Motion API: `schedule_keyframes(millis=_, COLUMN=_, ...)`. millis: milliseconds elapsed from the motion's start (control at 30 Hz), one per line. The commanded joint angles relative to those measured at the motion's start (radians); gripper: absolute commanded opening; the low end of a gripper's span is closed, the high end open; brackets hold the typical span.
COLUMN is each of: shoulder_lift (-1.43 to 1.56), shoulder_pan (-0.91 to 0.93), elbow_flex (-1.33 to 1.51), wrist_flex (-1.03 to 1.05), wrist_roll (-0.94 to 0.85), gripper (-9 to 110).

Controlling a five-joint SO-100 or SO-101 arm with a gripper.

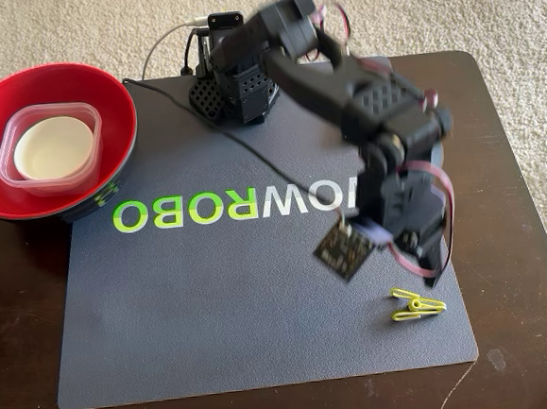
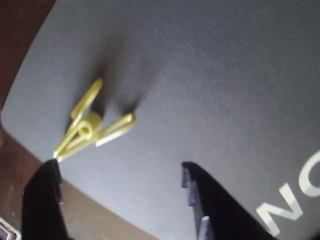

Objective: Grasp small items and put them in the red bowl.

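The yellow-green clothespin lies on the grey mat near its front right corner; in the wrist view it sits just above the left finger's tip. My gripper hovers above and just behind it, open and empty, with its jaws spread wide in the wrist view. The red bowl stands at the table's far left. Inside it the clear square tub holds the small white round dish. The short black clip-like piece is not visible.
The grey mat with "ROBO" lettering covers the dark wooden table. The arm's base and cables stand at the back centre. Carpet surrounds the table.
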Motion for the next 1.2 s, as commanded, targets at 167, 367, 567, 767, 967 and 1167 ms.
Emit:
schedule_keyframes(millis=167, shoulder_lift=-0.155, shoulder_pan=-0.011, elbow_flex=-0.305, wrist_flex=0.043, wrist_roll=-0.084, gripper=30)
schedule_keyframes(millis=367, shoulder_lift=-0.216, shoulder_pan=-0.005, elbow_flex=-0.365, wrist_flex=0.044, wrist_roll=-0.115, gripper=30)
schedule_keyframes(millis=567, shoulder_lift=-0.268, shoulder_pan=0.005, elbow_flex=-0.377, wrist_flex=0.051, wrist_roll=-0.164, gripper=29)
schedule_keyframes(millis=767, shoulder_lift=-0.293, shoulder_pan=0.020, elbow_flex=-0.377, wrist_flex=0.054, wrist_roll=-0.206, gripper=23)
schedule_keyframes(millis=967, shoulder_lift=-0.299, shoulder_pan=0.035, elbow_flex=-0.379, wrist_flex=0.081, wrist_roll=-0.229, gripper=10)
schedule_keyframes(millis=1167, shoulder_lift=-0.298, shoulder_pan=0.060, elbow_flex=-0.379, wrist_flex=0.095, wrist_roll=-0.235, gripper=0)
